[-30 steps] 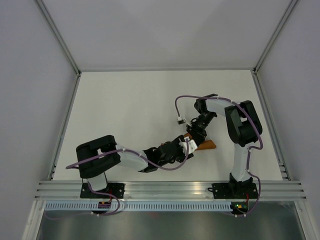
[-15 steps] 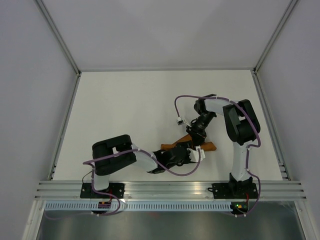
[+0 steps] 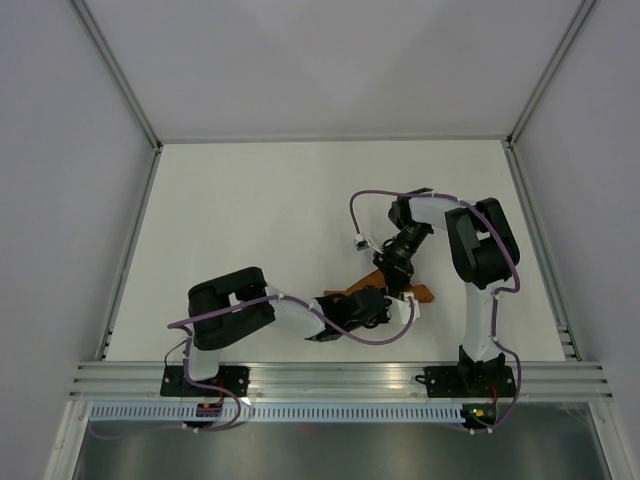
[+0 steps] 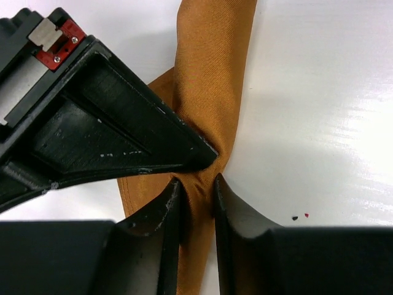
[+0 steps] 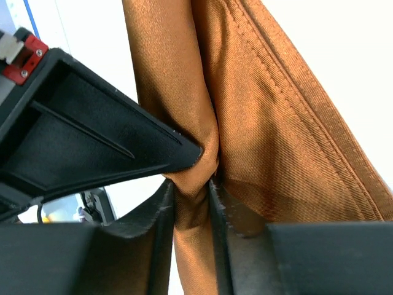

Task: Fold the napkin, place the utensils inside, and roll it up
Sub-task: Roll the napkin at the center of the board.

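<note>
The rust-orange napkin [image 3: 420, 293] lies gathered into a narrow roll near the table's front, between the two arms. In the left wrist view the napkin [image 4: 212, 74] runs away from the jaws as a slim band. My left gripper [image 4: 196, 190] is pinched onto it, a finger touching each side. In the right wrist view my right gripper [image 5: 193, 190] is shut on a bunched fold of the napkin [image 5: 276, 123], whose stitched hem spreads to the right. From above, the left gripper [image 3: 385, 300] and right gripper [image 3: 398, 285] meet at the roll. The utensils are hidden.
The white table [image 3: 250, 220] has grey walls on three sides and an aluminium rail [image 3: 340, 378] along the near edge. The other gripper's black body [image 4: 92, 117] crowds the upper left of the left wrist view, and another black body [image 5: 80, 123] does the same in the right wrist view.
My left arm has slid right along the roll, and its jaws have closed onto the napkin beside the right gripper. The right arm has hardly moved and keeps its grip.
</note>
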You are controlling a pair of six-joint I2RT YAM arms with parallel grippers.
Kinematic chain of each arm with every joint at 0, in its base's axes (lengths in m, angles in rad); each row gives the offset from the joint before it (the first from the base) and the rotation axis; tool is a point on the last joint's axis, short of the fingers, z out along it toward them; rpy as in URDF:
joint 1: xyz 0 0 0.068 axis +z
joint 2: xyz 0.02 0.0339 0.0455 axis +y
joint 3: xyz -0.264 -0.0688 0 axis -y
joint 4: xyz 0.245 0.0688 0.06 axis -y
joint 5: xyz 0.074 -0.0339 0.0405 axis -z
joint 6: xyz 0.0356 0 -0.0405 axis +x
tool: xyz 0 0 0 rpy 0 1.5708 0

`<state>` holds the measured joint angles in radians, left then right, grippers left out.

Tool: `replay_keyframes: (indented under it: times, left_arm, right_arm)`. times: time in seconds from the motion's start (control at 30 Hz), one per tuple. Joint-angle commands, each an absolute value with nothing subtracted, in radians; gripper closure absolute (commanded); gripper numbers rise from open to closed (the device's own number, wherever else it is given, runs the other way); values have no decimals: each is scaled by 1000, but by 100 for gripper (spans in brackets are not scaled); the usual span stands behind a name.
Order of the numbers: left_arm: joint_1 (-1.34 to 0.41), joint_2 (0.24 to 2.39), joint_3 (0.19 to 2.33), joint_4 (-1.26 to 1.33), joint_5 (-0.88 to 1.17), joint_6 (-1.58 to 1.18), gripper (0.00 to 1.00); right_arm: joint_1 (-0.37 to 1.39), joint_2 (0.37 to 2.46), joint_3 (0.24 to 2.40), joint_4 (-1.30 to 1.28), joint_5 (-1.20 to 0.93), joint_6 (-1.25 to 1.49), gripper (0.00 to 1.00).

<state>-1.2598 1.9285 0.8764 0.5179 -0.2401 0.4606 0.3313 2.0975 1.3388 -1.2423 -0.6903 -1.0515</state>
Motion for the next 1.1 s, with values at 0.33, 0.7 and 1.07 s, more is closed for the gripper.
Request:
replay_keyframes:
  times: [0.33, 0.7, 1.07]
  left_arm:
    - [-1155, 1962, 976, 193, 161, 258, 98]
    - [-1048, 2011, 1073, 45, 348, 95, 98]
    - [-951, 2167, 1262, -213, 563, -67, 98]
  right_arm:
    - [206, 1970, 1436, -1081, -678, -988, 49]
    - [-64, 1812, 1442, -1080, -795, -945, 48]
    - [-114, 1396, 1068, -928, -785, -1075, 45]
